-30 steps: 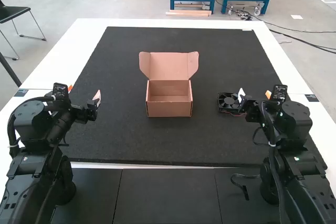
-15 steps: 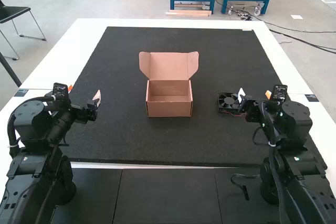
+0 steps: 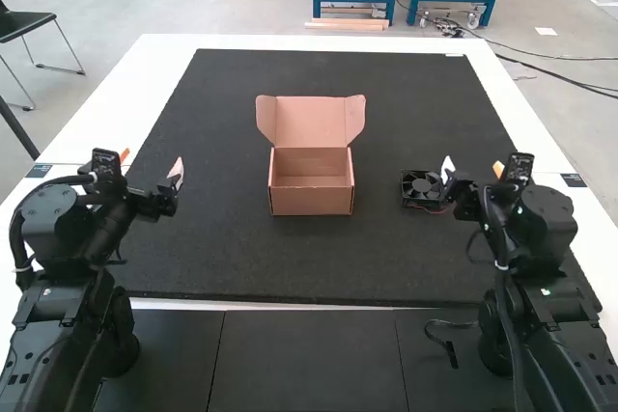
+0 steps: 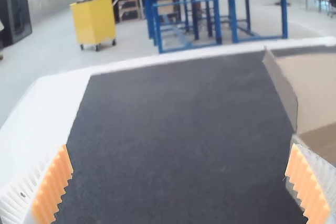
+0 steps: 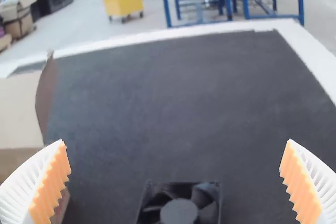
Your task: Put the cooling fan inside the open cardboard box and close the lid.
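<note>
The fan [image 3: 422, 187] lies flat on the mat [image 3: 319, 74], outside the box [image 3: 311, 202] and near its right side. It is a black square frame with a round opening, curved blades and a round hub. In the right wrist view the fan [image 5: 179, 208] sits low between that arm's two fingers and touches neither.

The right gripper [image 3: 472, 169] hangs near the fan with its fingers [image 5: 50, 182] spread wide, holding nothing. They are white and ribbed, with orange sawtooth pads.

The box is plain brown cardboard, rectangular, standing at the middle of the mat. Its lid [image 3: 311, 121] stands upright off the back wall, with a small rounded flap at each top corner. Inside, bare cardboard walls and floor show.

The left gripper [image 3: 150, 163] hangs over the mat's left edge, well apart from the box. Its fingers [image 4: 52, 187] are of the same ribbed kind, also spread wide on nothing.

The mat is dark, matte and finely grained, and lies on a white table [image 3: 164, 45].

Count: one fan, one box, two grippers with two fingers each.
</note>
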{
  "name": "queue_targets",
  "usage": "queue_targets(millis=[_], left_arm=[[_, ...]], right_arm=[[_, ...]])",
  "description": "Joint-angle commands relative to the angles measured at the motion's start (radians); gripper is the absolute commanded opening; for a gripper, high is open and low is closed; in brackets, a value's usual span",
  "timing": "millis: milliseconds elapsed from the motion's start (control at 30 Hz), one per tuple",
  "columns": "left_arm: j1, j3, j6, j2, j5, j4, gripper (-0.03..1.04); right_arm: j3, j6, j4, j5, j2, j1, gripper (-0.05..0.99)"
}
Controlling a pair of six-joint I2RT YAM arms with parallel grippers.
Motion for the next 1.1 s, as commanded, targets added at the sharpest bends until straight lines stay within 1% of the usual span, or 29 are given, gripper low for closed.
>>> queue_targets(millis=[0, 33, 67, 200, 233, 300, 433, 500, 600, 633, 667, 733, 767, 833, 900, 933, 967, 1000, 1067], left_arm=[[0.0, -0.006, -0.069, -0.014, 0.004, 0.076, 0.96], [0.0, -0.006, -0.098, -0.014, -0.007, 0.111, 0.96], [0.0, 0.0, -0.111, -0.014, -0.01, 0.122, 0.96], [-0.003, 0.048, -0.13, 0.005, -0.027, 0.094, 0.96], [-0.004, 0.062, -0.13, 0.017, -0.041, 0.096, 0.96], [-0.004, 0.097, -0.13, 0.066, -0.046, 0.102, 0.96], [-0.006, 0.227, -0.13, 0.25, -0.055, 0.105, 0.96], [-0.006, 0.325, -0.131, 0.368, -0.055, 0.062, 0.96], [-0.007, 0.473, -0.147, 0.522, -0.053, -0.021, 0.96], [-0.007, 0.52, -0.145, 0.562, -0.046, -0.044, 0.96], [-0.007, 0.563, -0.147, 0.589, -0.021, -0.067, 0.96], [-0.01, 0.655, -0.148, 0.643, -0.024, -0.13, 0.96], [-0.013, 0.697, -0.147, 0.663, -0.016, -0.16, 0.96], [-0.029, 0.787, -0.148, 0.7, 0.0, -0.231, 0.96], [-0.053, 0.856, -0.148, 0.741, 0.005, -0.266, 0.96], [-0.067, 0.879, -0.148, 0.763, 0.004, -0.274, 0.96], [-0.081, 0.895, -0.148, 0.787, -0.004, -0.276, 0.96], [-0.096, 0.908, -0.148, 0.81, -0.007, -0.286, 0.96], [-0.128, 0.928, -0.141, 0.855, -0.007, -0.305, 0.96]], right_arm=[[-0.004, 0.022, 0.069, 0.066, -0.009, 0.002, 0.91], [-0.004, 0.024, 0.086, 0.071, -0.009, -0.001, 0.91], [-0.004, 0.025, 0.123, 0.075, -0.009, -0.004, 0.91], [0.045, 0.024, 0.139, 0.064, 0.003, -0.024, 0.91], [0.062, 0.025, 0.141, 0.06, 0.012, -0.029, 0.91], [0.101, 0.025, 0.142, 0.052, 0.047, -0.035, 0.91], [0.205, 0.025, 0.158, 0.055, 0.19, -0.038, 0.91], [0.283, 0.025, 0.146, 0.058, 0.278, -0.038, 0.91], [0.423, 0.054, 0.043, 0.058, 0.386, -0.038, 0.91], [0.473, 0.068, 0.003, 0.058, 0.416, -0.038, 0.91], [0.526, 0.082, -0.042, 0.058, 0.442, -0.036, 0.91], [0.642, 0.128, -0.152, 0.058, 0.491, -0.033, 0.91], [0.697, 0.162, -0.204, 0.058, 0.52, -0.033, 0.91], [0.806, 0.188, -0.342, 0.057, 0.574, -0.033, 0.91], [0.908, 0.188, -0.448, 0.055, 0.617, -0.039, 0.91], [0.951, 0.175, -0.497, 0.034, 0.635, -0.038, 0.91], [0.983, 0.145, -0.549, 0.006, 0.649, -0.033, 0.91], [1.0, 0.117, -0.586, -0.008, 0.655, -0.03, 0.91], [1.009, 0.117, -0.631, -0.014, 0.656, -0.026, 0.91]])
